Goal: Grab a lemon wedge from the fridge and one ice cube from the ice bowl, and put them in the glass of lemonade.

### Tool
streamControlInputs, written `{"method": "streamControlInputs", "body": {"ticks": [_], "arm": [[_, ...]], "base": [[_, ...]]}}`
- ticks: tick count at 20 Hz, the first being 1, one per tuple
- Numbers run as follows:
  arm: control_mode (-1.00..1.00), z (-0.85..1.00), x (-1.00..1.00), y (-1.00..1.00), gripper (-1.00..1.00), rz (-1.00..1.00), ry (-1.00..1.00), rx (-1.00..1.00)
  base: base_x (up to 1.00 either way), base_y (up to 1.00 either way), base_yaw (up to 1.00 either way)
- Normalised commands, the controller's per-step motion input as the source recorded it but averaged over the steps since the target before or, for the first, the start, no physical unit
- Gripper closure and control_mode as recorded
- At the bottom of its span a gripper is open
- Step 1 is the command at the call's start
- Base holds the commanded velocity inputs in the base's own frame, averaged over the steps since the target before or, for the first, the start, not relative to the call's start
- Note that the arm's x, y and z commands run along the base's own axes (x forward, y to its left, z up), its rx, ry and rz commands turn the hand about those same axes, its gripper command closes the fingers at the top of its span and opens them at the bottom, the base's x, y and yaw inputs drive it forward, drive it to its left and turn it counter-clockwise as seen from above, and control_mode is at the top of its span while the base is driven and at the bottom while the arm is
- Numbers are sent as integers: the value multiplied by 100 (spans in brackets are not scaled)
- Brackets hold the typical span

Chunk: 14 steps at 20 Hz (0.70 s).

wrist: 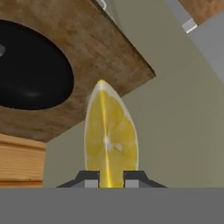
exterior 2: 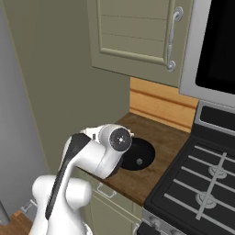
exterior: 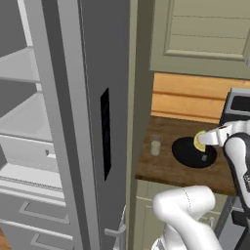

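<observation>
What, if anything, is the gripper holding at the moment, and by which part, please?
The gripper holds the lemon wedge, its jaws closed on the wedge's near end; the pointed far tip sticks out free.

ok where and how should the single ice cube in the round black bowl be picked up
Hedged: pinch the small pale ice cube across two opposite side faces, coming straight down from above. It sits alone low inside the shallow round black bowl, whose rim blocks side approaches. The tool must first release the yellow lemon wedge.

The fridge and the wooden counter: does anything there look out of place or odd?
Only one thing stands out: the tall grey fridge has its door standing open. On the brown wooden counter, the small clear glass of lemonade stands upright beside the round black bowl; nothing looks spilled.
</observation>
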Motion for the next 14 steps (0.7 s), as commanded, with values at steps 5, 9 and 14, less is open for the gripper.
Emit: {"method": "streamControlInputs", "body": {"ticks": [5, 9, 14], "arm": [[-100, 0, 61, 14, 100, 14, 0, 1], [-100, -1, 74, 3, 100, 23, 0, 0], [-100, -6, 71, 0, 100, 31, 0, 0]], "base": [[0, 0, 0], [0, 0, 0], [0, 0, 0]]}}
